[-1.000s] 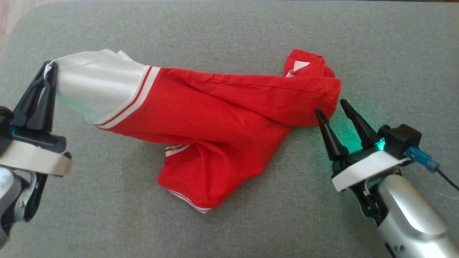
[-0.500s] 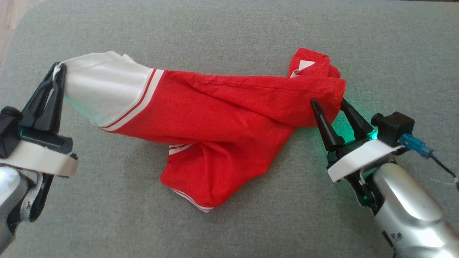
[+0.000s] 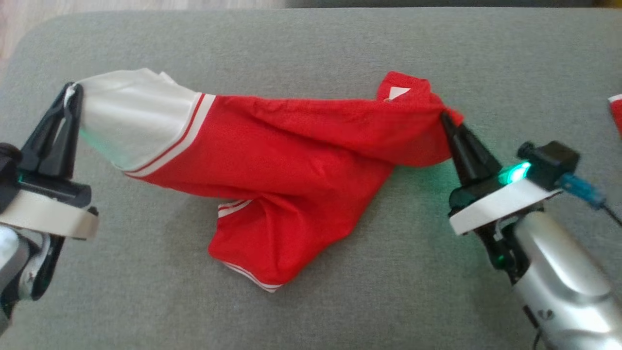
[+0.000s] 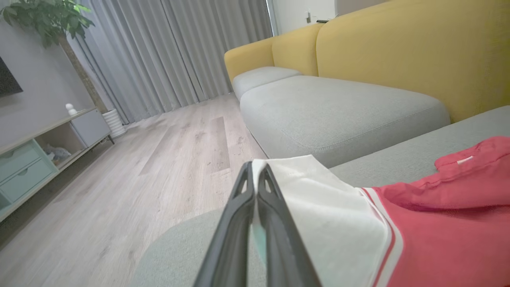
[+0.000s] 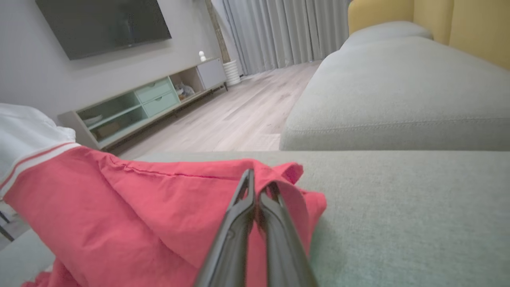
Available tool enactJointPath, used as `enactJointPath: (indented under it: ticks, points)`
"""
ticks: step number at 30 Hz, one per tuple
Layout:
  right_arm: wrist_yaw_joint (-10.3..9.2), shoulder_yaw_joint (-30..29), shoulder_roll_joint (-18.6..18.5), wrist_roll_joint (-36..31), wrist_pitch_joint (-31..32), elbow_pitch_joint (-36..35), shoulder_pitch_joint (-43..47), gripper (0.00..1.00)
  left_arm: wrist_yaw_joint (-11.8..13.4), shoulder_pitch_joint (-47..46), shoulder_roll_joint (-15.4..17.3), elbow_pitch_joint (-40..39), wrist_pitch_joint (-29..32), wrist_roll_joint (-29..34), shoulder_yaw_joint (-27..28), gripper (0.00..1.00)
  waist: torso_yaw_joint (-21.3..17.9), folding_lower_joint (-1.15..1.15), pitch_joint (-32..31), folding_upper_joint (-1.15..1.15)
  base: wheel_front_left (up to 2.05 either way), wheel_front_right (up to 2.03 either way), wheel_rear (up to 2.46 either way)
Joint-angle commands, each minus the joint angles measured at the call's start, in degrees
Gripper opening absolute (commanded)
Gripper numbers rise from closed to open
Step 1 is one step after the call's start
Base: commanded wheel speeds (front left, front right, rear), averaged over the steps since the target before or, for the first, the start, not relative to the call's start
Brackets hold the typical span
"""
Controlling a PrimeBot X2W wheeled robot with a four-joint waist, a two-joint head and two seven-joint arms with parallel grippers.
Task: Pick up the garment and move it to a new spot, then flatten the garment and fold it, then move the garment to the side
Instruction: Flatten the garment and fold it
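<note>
The garment (image 3: 291, 160) is a red shirt with a white sleeve and white-red stripes, stretched across the grey cushion (image 3: 311, 43). My left gripper (image 3: 73, 90) is shut on the white sleeve end at the left. In the left wrist view, the left gripper (image 4: 255, 169) pinches the white cloth of the garment (image 4: 438, 231). At the right, my right gripper (image 3: 444, 119) is shut on the red hem, lifting it slightly. From the right wrist, the right gripper (image 5: 257, 179) clamps a red fold of the garment (image 5: 139, 207). The garment's middle sags and bunches toward me.
A scrap of another red item (image 3: 616, 114) shows at the right edge. The cushion's rounded corner and wooden floor (image 3: 19, 24) lie at the upper left. A yellow-backed sofa (image 4: 398, 52), a TV unit (image 5: 151, 105) and curtains stand beyond.
My right gripper moved onto the red hem and shut on it, pulling that end up and taut. The left gripper stayed shut on the white sleeve. The head camera shifted slightly.
</note>
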Motion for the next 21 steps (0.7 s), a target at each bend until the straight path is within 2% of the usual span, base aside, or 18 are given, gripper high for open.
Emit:
enactJointPath:
  ticks: [1, 4, 5, 8, 14, 21]
  points:
    - [0.39, -0.7, -1.2, 0.9, -0.2, -3.0, 0.5, 0.0, 0.2, -2.6, 3.7, -1.3, -0.8, 0.6, 4.1, 0.0, -0.8, 0.0, -0.6, 0.0, 0.0, 0.0, 0.0]
    - [0.39, -1.7, -3.6, 2.7, -0.2, -6.3, 0.0, 0.0, -0.1, -3.8, 5.2, -2.3, -1.1, 2.1, 5.1, 0.0, -2.2, 0.0, -1.5, 0.0, 0.0, 0.0, 0.0]
    - [0.39, -1.9, -6.6, 4.0, -0.2, -8.4, -1.0, 0.0, -0.5, -5.1, 6.3, -3.1, -1.3, 3.5, 6.1, 0.0, -3.2, 0.0, -2.4, 0.0, 0.0, 0.0, 0.0]
    - [0.39, -2.6, -11.9, 6.4, -0.2, -11.9, -2.8, 0.0, -1.1, -7.7, 7.4, -4.1, -1.5, 6.4, 7.9, 0.0, -4.4, 0.0, -4.0, 0.0, 0.0, 0.0, 0.0]
    - [0.39, -5.1, -21.0, 11.3, 3.3, -20.0, -7.3, 0.0, -3.1, -13.6, 9.0, -6.8, -1.7, 11.4, 11.4, 0.0, -7.0, 0.0, -7.2, 0.0, 0.0, 0.0, 0.0]
    - [0.39, -9.3, -26.7, 14.6, 8.5, -26.9, -13.3, 0.0, -6.9, -22.5, 10.6, -9.8, -0.2, 15.4, 13.7, 0.0, -9.5, 0.0, -10.3, 0.0, 0.0, 0.0, 0.0]
